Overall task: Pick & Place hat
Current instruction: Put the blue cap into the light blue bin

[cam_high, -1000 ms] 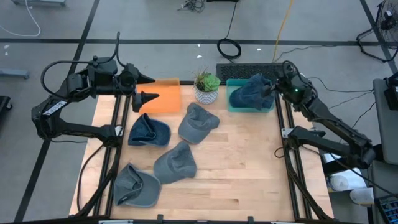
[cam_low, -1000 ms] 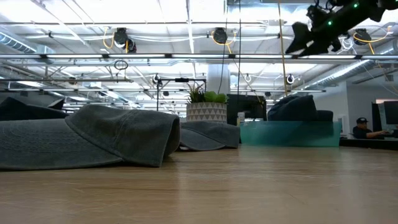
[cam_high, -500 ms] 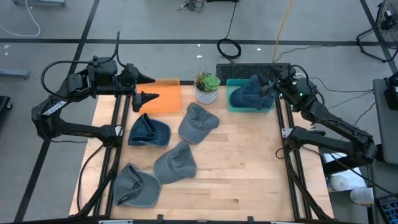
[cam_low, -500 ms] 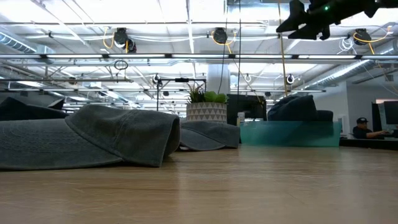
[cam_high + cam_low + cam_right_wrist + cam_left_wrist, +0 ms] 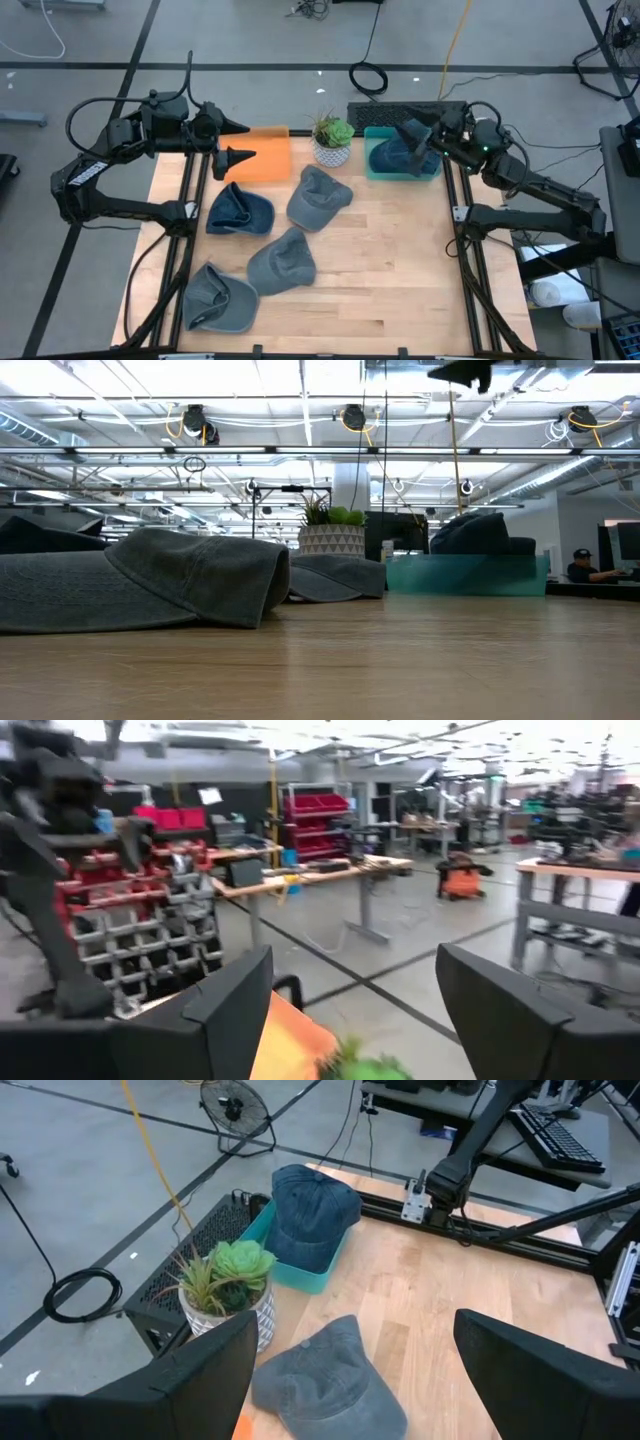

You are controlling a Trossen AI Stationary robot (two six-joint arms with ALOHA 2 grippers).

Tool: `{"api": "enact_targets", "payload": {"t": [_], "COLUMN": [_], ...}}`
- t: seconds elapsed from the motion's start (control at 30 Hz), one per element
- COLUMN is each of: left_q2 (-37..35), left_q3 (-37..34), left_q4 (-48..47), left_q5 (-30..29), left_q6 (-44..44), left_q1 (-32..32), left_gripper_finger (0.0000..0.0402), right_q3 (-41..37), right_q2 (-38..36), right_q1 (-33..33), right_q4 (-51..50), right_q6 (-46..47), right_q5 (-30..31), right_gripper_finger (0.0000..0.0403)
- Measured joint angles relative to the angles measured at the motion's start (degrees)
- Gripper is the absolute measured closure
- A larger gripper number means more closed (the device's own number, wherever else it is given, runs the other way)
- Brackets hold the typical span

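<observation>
A blue denim hat (image 5: 390, 155) (image 5: 310, 1210) sits in the teal bin (image 5: 372, 172) (image 5: 460, 575) at the table's far right. My right gripper (image 5: 415, 143) (image 5: 355, 960) hangs open high above that bin, touching nothing; in the low view it shows only at the top edge (image 5: 465, 370). On the table lie a blue hat (image 5: 238, 212) and three grey hats (image 5: 318, 195) (image 5: 282, 262) (image 5: 220, 298). My left gripper (image 5: 240, 143) (image 5: 355, 1325) waits open at the far left, beside the orange bin (image 5: 268, 158).
A potted plant (image 5: 332, 140) (image 5: 225, 1280) stands between the orange and teal bins at the far edge. Black frame rails (image 5: 465, 250) run along the table's left and right sides. Bare wood lies on the near right part of the table (image 5: 390, 280).
My right gripper has risen above the teal bin, moved toward the table's left and tipped up. In the low view it climbed to the top edge. The denim hat stays in the bin.
</observation>
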Motion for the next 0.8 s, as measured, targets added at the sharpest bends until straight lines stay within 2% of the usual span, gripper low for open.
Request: {"api": "enact_targets", "payload": {"t": [0.8], "left_q2": [0.0], "left_q3": [0.0], "left_q4": [0.24], "left_q5": [0.08], "left_q6": [1.77], "left_q1": [0.0], "left_gripper_finger": [0.0055], "right_q3": [35.99], "right_q2": [30.44], "right_q1": [21.36], "right_q4": [-8.15], "right_q6": [-8.54], "right_q5": [0.07], "right_gripper_finger": [0.0134]}}
